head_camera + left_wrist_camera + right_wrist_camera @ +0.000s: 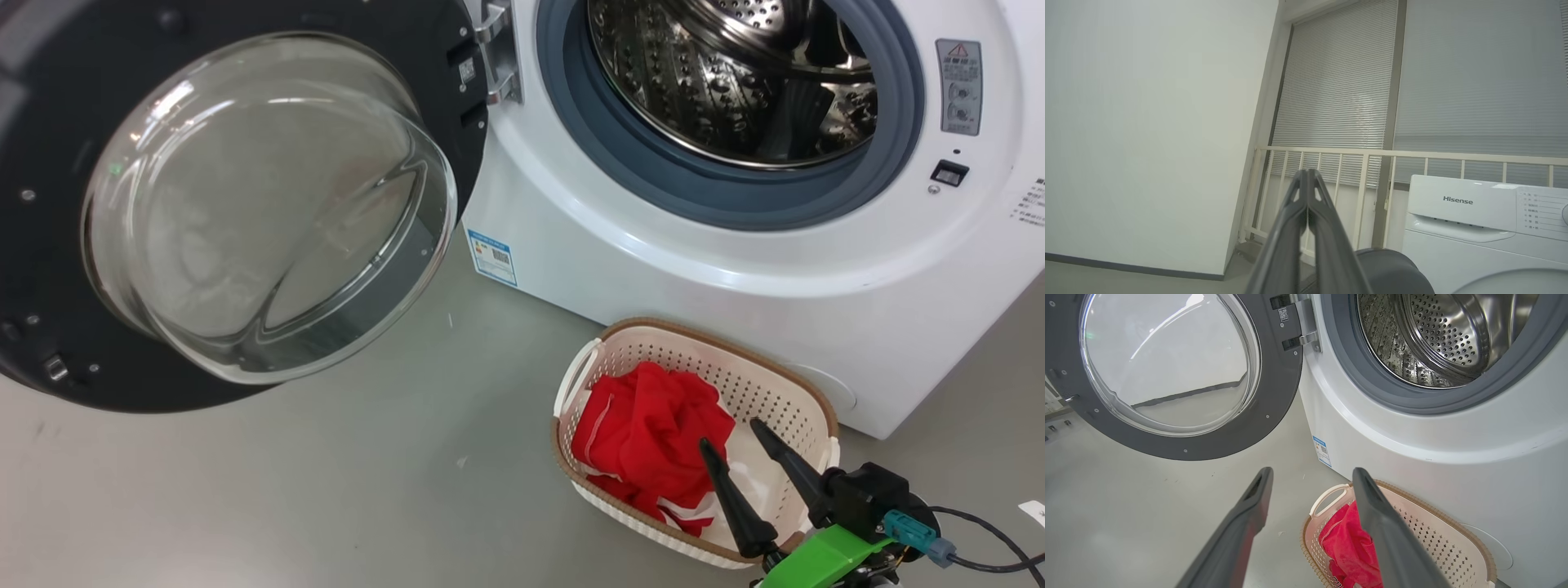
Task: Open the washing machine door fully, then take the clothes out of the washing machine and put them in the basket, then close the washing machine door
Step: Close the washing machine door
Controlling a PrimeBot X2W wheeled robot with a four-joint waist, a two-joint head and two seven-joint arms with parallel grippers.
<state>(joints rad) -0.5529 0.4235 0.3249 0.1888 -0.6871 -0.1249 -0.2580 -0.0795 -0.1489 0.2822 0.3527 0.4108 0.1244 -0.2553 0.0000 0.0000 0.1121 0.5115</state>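
Observation:
The washing machine door (237, 204) stands swung wide open to the left of the washing machine (735, 269), showing its black rim and glass bowl; in the right wrist view the door (1167, 371) hangs left of the bare steel drum (1437, 335). Red clothes (653, 433) with white bands lie in the basket (808, 392) on the floor in front of the machine. My right gripper (731, 433) hovers open just above the basket's near side, nothing between its fingers (1249, 514). My left gripper (1306, 173) is shut on nothing, pointing up at a railing.
Grey floor spreads to the left of the basket under the open door. A blue label (492, 256) marks the machine's lower left corner. The left wrist view has a white wall, window blinds, a cream railing (1355, 153) and the machine's top panel (1457, 200).

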